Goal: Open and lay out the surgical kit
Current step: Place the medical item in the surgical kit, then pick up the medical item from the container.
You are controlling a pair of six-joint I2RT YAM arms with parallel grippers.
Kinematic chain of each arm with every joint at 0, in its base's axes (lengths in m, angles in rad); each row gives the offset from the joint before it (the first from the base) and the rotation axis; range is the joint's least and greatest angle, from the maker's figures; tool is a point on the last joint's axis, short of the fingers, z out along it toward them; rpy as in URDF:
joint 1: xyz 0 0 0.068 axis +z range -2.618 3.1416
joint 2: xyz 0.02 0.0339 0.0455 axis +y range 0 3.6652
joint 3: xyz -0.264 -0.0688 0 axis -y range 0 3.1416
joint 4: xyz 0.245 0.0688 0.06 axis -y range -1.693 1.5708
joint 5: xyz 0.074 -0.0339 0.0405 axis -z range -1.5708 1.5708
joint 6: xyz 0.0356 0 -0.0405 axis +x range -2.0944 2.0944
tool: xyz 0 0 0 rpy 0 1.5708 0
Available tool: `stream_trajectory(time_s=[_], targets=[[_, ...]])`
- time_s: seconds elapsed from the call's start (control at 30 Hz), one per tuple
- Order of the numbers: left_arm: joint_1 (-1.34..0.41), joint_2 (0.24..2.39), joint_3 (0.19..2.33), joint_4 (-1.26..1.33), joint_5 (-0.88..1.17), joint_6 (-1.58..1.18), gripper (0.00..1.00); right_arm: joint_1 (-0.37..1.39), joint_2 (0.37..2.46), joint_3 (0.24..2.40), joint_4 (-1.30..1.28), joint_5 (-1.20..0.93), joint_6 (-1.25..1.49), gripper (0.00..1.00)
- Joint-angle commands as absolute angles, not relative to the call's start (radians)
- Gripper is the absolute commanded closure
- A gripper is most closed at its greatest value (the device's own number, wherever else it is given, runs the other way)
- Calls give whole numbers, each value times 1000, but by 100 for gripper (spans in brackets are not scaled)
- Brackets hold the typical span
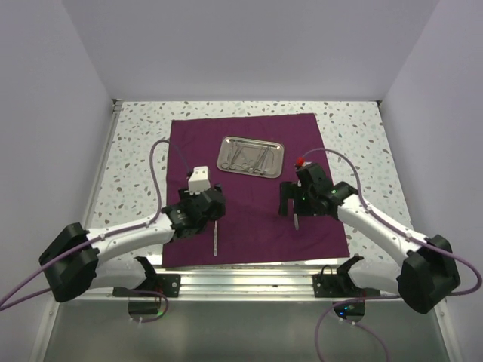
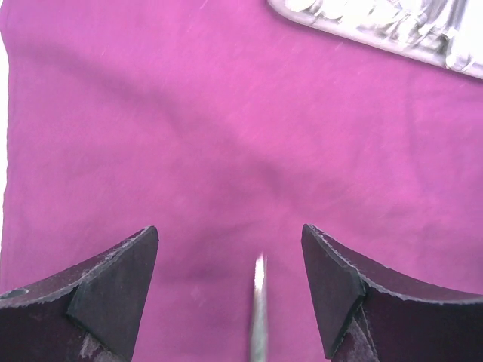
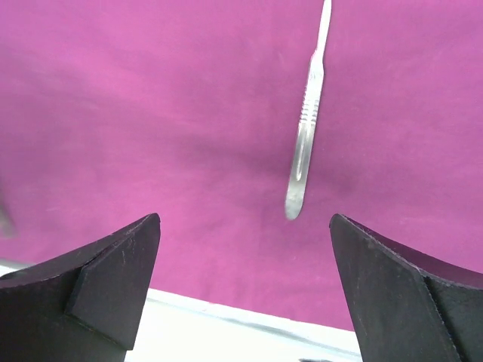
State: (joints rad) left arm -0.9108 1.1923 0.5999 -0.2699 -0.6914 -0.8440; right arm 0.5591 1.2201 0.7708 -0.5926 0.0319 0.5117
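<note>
Purple up first: marking the cloth wrap [image 1: 249,219] as fully opened and lying flat under everything; treating the unwrap step as done. Using the steel tray [image 1: 221,154] as anchor, going left to right.

Near-left of the tray: finding the left gripper [image 2: 230,237] with fingers spread wide, clamping nothing. Spotting a thin steel tool [image 1: 216,241] on the cloth on the tray's near side, with its tip between those fingers in the left wrist view, touching neither. Reading its long axis as roughly square to the tray's long side.

Middle: logging the tray itself as sitting on the cloth, long side running left-right, holding several instruments [image 1: 251,157], some looking ring-handled, too small to sort.

Near-right of the tray: finding the right gripper [image 3: 245,219] gaping wide too, gripping nothing. Seeing a ribbed steel handle [image 3: 306,128] lying flat on the cloth just ahead of its fingertips, clear of both, also roughly square to the tray's long side.

Judging the layout as partway: two pieces out, with the rest in the tray. Expecting the next pick to mean reaching away from the bases to the tray, beyond and between both grippers. Rating neither arm as clearly nearer, right maybe slightly. Flagging thin flat steel on soft cloth as hard to pinch.
</note>
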Motion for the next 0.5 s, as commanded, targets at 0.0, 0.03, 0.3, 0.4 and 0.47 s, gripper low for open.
stream_trajectory(time_s=[0.0, 0.03, 0.3, 0.4, 0.47], targets=[[-908, 1299, 736, -190, -732, -747, 19, 560, 1112, 909, -683, 55, 497, 2], [-908, 1349, 756, -137, -724, -721, 19, 560, 1097, 920, -683, 105, 491, 2], [-737, 1652, 1055, 55, -579, -462, 21, 560, 1111, 954, -654, 135, 456, 2], [-683, 1778, 1181, 86, -523, -390, 24, 561, 1106, 942, -637, 147, 446, 2], [-673, 1873, 1286, 75, -518, -342, 26, 560, 1097, 940, -637, 156, 440, 2]])
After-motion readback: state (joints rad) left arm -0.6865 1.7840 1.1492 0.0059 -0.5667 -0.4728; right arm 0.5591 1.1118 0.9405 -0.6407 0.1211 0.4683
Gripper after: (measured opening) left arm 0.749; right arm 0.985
